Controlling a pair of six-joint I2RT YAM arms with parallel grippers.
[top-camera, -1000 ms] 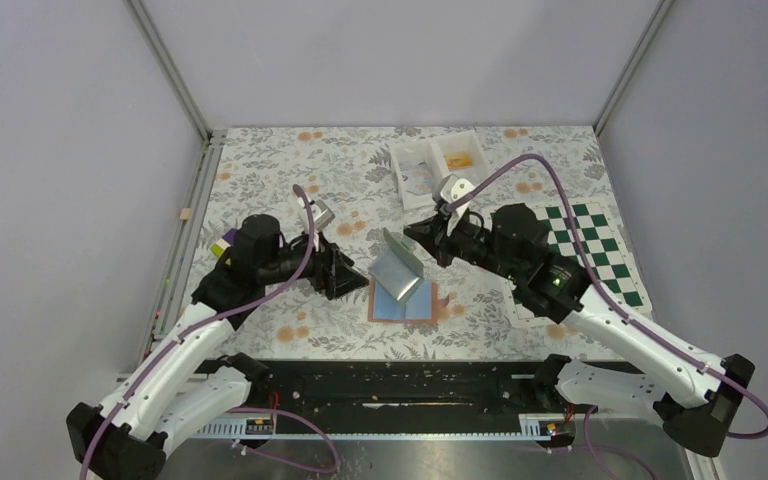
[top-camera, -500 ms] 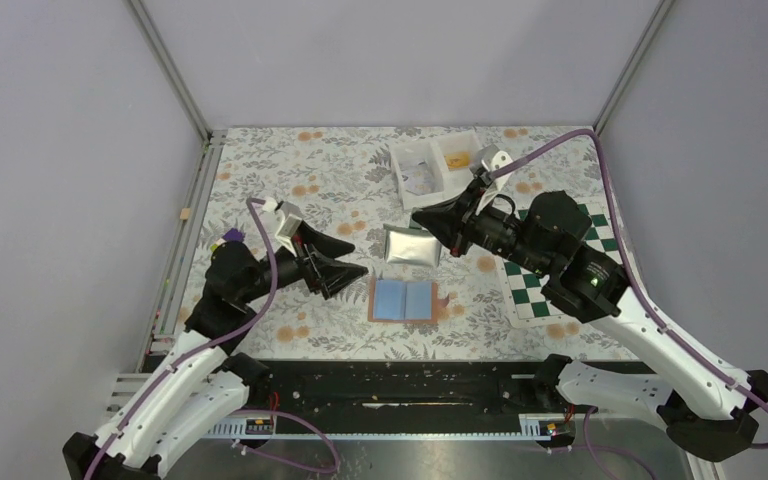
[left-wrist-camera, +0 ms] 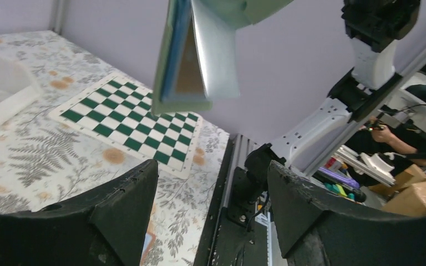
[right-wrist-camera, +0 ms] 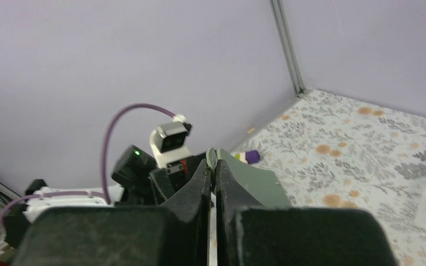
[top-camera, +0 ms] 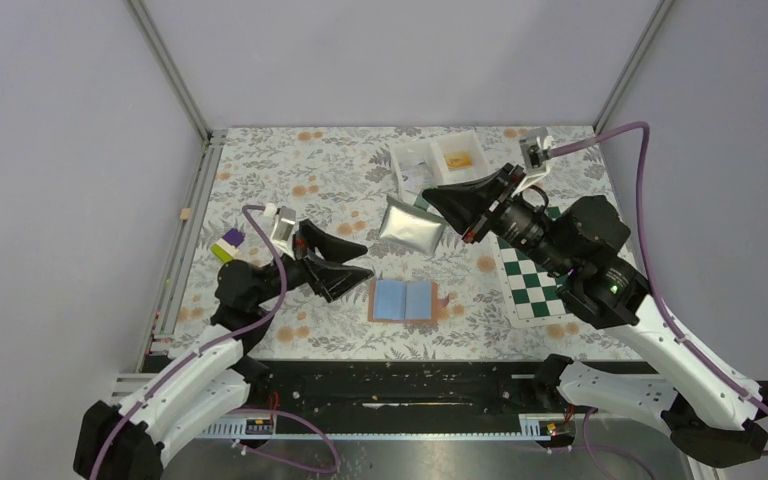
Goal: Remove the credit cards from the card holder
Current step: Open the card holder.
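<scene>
Top external view: the right fingers (top-camera: 460, 200), clenched on a silvery and grey-green folding wallet, hold it in the air just above the centre of the frame, below the white tray (top-camera: 412, 150). The card holder (top-camera: 404, 300) lies open and flat on the table (top-camera: 290, 170) at lower centre, its blue panels facing up. A small block (top-camera: 227, 243), purple and lime, rests near the left edge of the table. The left fingers (top-camera: 345, 273) stand released and spread, holding nothing, just left of the holder and well apart from the held wallet.

The risk lies in the grip. The right fingers pinch one edge only, and the left wrist view shows the layers splaying apart at their free end. A swing or tilt of the arm could let the wallet slide out and fall to the table or into the tray.

If a handover is meant, the left fingers could close on a single layer and tug the wallet loose, or strike the right fingers.

A thin card dropped flat on the table would likely be hard to lift again. Whether the holder's pockets keep any cards cannot be told from these views.
</scene>
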